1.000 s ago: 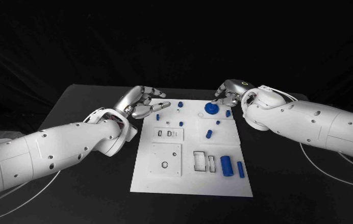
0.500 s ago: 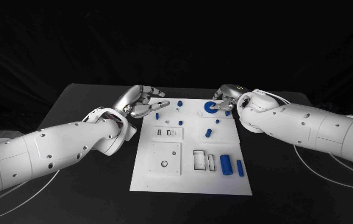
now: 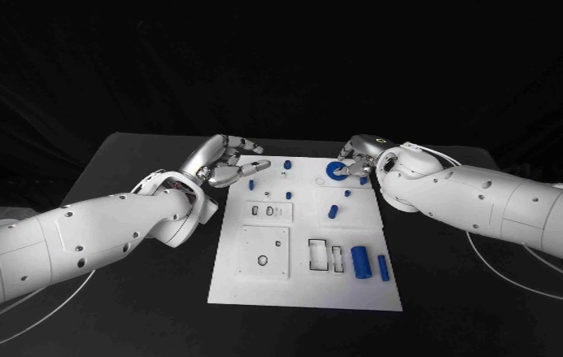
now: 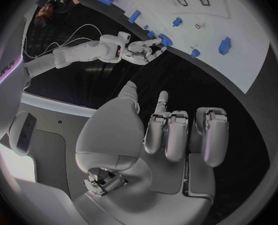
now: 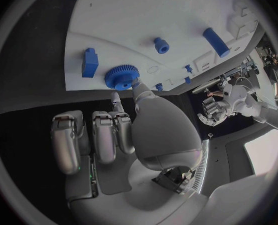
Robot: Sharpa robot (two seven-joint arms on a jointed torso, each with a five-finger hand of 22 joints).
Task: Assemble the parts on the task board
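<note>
Blue plastic, toothed round its rim: the gear point(image 5: 121, 77) is what I am working on, and it sits near the upper right corner of the white board point(image 3: 235, 288) in the head view, just inside that edge. My right hand point(image 3: 359, 155) is at it; in the right wrist view one fingertip point(image 5: 136, 85) touches the gear's rim while the other fingers are curled low beside it. I would call that a touch or a light pinch, not a firm hold, and I cannot tell whether the gear is seated on anything or lying loose.

That is where the trouble lies, as I judge it. A push from one side could slide the gear off the board's far edge onto the black tabletop point(image 3: 129, 158), or tip it against the small blue block point(image 5: 90, 62) just beside it. If I lift with so thin a contact, it may turn in my fingers and drop.

My left hand point(image 3: 225, 160) hovers at the board's upper left edge in the head view, fingers loosely bent and apart, holding nothing. It is close to a small blue peg point(image 3: 251, 185); a careless drift could knock that over.

Two blue cylinders point(image 3: 361, 263) lie at the lower right of the board, well apart from both hands.

I can read no brand, label or writing on the board or the parts.
</note>
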